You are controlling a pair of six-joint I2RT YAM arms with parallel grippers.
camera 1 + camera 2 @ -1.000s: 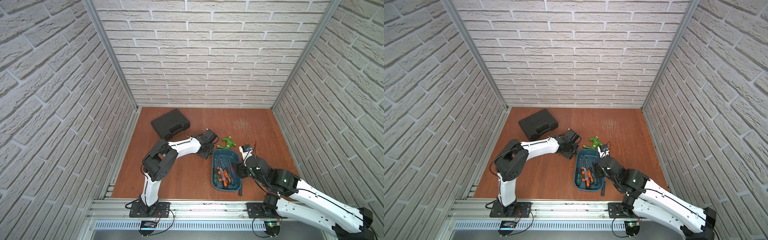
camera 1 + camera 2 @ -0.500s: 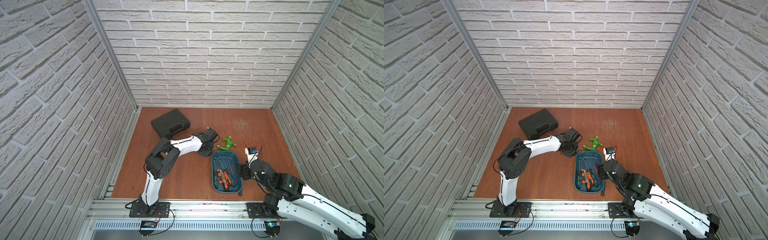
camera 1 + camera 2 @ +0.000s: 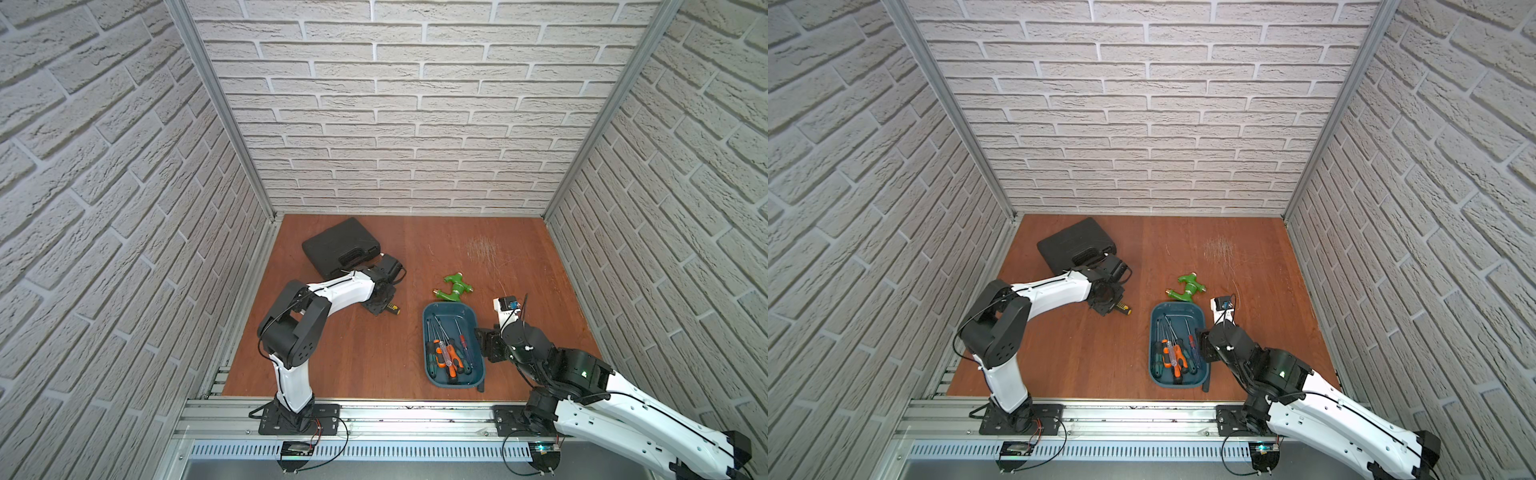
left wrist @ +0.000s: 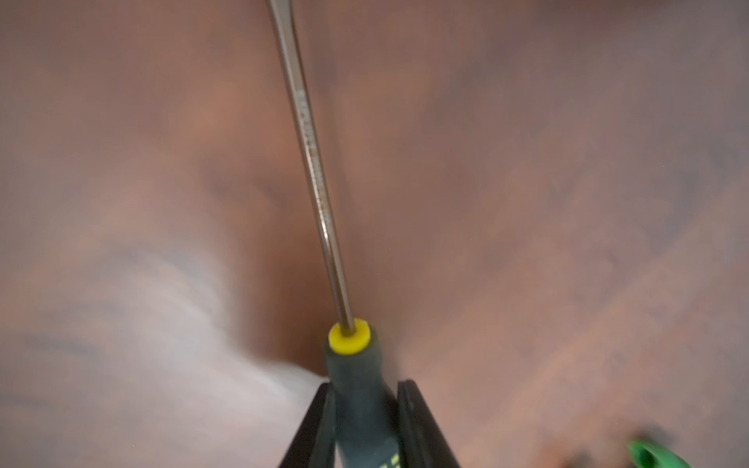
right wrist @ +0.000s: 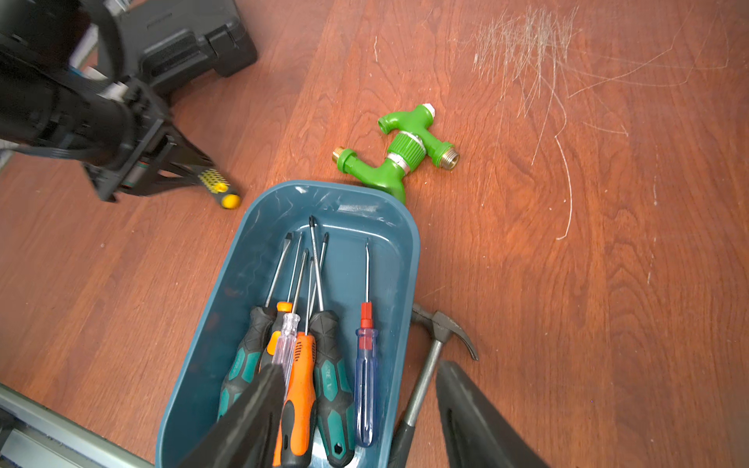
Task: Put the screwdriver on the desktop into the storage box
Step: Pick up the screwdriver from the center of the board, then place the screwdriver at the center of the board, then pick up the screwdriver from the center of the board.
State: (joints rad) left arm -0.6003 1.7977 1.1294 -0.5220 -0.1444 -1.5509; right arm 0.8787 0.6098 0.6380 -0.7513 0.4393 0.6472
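Screwdriver, handle clamped in left jaws mid-frame, butt end toward box at lower right; right jaws open, empty.

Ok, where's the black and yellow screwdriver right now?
In a top view the black and yellow screwdriver is left of centre, gripped by the left pincer, just in front of the black tool case and left of the storage box.

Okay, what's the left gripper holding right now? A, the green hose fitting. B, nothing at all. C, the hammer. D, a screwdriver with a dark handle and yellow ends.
D: in the left wrist view the left gripper has its jaws pressed against both sides of the screwdriver handle.
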